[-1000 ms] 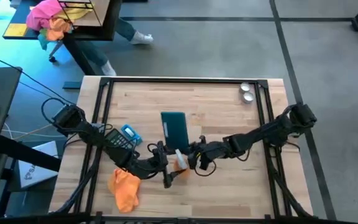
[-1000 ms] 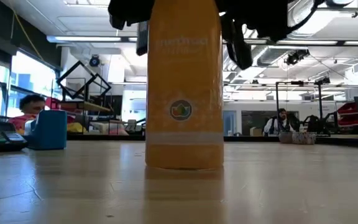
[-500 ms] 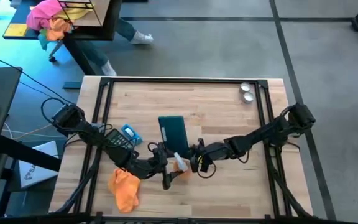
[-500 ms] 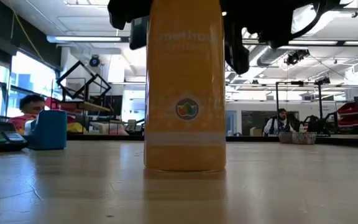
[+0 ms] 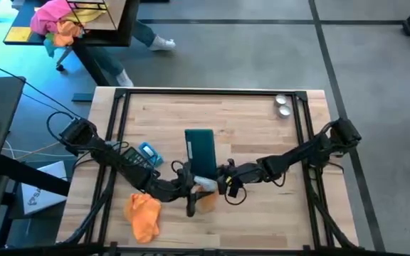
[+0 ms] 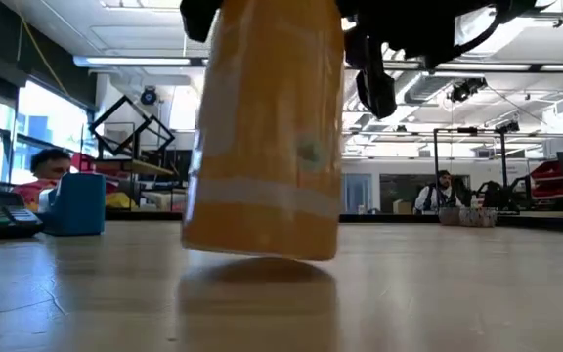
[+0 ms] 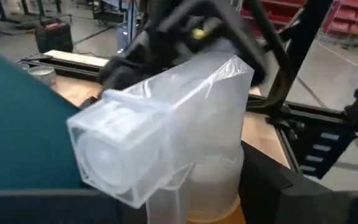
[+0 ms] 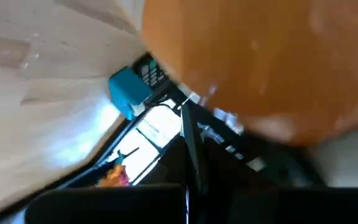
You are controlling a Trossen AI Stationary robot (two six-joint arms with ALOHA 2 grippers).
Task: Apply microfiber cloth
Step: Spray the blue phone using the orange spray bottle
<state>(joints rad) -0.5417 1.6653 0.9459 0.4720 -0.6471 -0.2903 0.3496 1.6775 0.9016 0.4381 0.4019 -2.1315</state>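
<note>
Tilted now, spray bottle (image 6: pixel 262 147); microfiber cloth (image 5: pixel 142 215) lies crumpled, lengthwise front-to-back.

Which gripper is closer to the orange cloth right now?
Left. The left gripper sits just beside the microfiber cloth; the right gripper is farther, past the spray bottle.

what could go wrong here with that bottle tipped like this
The spray bottle leans with one edge of its base off the table; both pincers, left and right, crowd its top, so a slip could drop it and spill the orange liquid. The teal tablet is held up right beside it and could get hit or wet. The microfiber cloth sits untouched near the front edge.
</note>
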